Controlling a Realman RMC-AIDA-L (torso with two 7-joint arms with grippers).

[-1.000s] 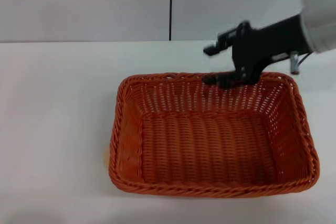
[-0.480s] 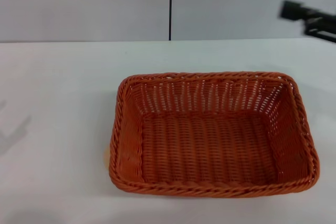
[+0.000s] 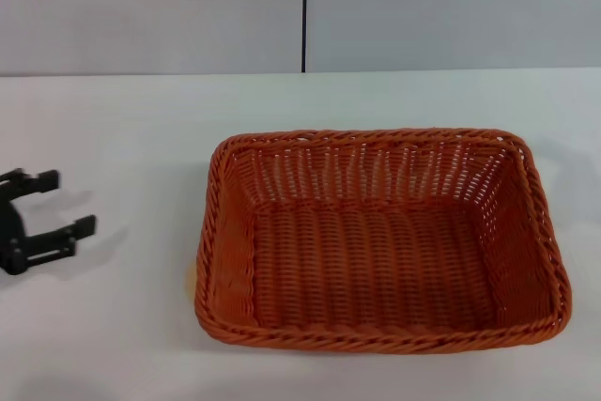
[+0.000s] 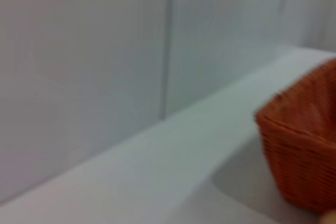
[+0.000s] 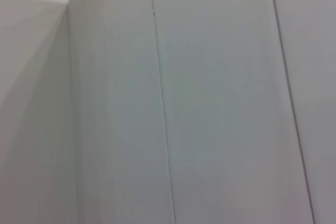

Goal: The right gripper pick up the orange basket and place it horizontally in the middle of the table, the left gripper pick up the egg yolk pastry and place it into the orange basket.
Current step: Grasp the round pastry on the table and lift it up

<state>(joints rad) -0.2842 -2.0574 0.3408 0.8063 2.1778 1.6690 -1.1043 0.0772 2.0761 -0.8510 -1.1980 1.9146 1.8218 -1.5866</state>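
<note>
The orange basket (image 3: 380, 241) sits flat on the white worktop (image 3: 122, 129), long side parallel to the near edge, roughly central and empty. The left tool (image 3: 56, 202) hovers at the worktop's left edge, well apart from the basket, fingers spread open and holding nothing. A pale sliver shows at the basket's near-left base; the pastry cannot be identified. The right tool is out of sight. No readable markings.

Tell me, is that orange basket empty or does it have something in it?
Empty. The orange basket shows only bare woven floor, and sits upright on the table.
</note>
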